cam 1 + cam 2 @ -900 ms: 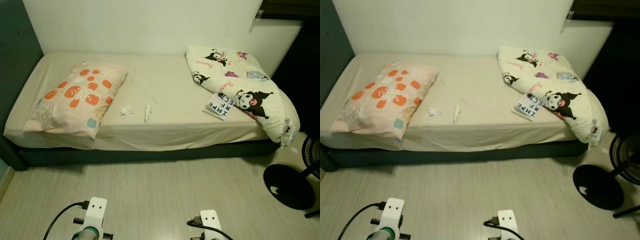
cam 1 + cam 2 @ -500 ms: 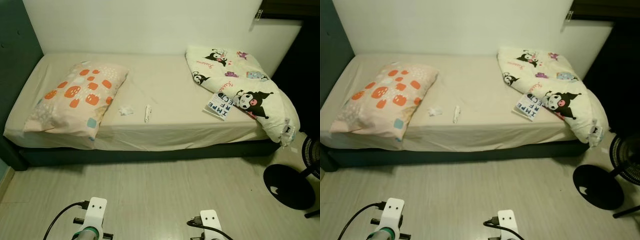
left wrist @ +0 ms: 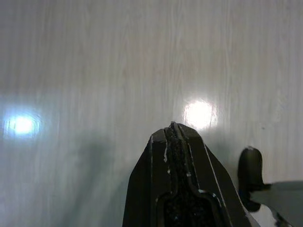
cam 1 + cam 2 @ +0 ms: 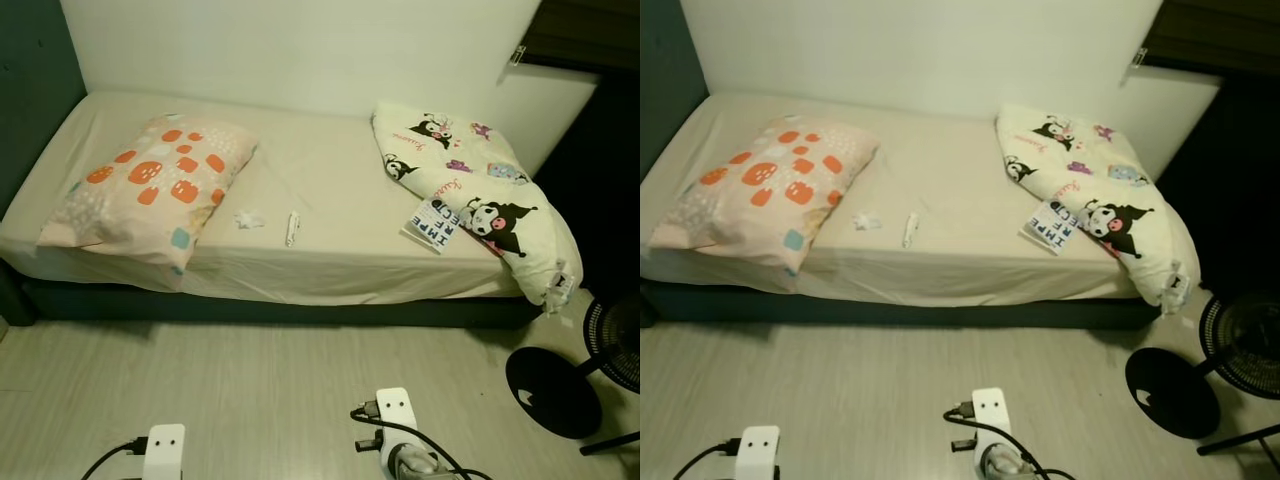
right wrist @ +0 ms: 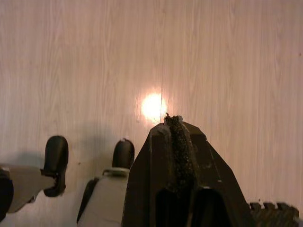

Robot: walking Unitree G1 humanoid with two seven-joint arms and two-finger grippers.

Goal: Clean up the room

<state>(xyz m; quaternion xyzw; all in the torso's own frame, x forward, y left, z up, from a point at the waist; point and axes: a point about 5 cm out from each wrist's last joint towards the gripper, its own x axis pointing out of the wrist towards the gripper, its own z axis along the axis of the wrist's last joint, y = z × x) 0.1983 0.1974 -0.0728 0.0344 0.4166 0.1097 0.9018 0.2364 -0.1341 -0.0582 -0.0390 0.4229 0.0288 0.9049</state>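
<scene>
Ahead, you see the bed (image 4: 330, 255): a crumpled tissue (image 4: 248, 218) and a small white wrapper (image 4: 292, 228) lie between its spotted pillow (image 4: 150, 196) and cartoon-print quilt (image 4: 478, 195). Left end effector (image 3: 173, 126) and right end effector (image 5: 169, 118) are both clenched, empty, over the wooden floor (image 4: 270, 390).

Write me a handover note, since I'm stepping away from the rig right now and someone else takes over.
Left gripper and right gripper: both shut, empty, hanging over the wood floor.
On the bed: pillow at the left, crumpled paper scrap and small white wrapper mid-bed, booklet against the bunched cartoon duvet at the right. A fan stands on the floor beside the bed.
Done: nothing picked up.
Left: clear the scraps and booklet, straighten the duvet.
</scene>
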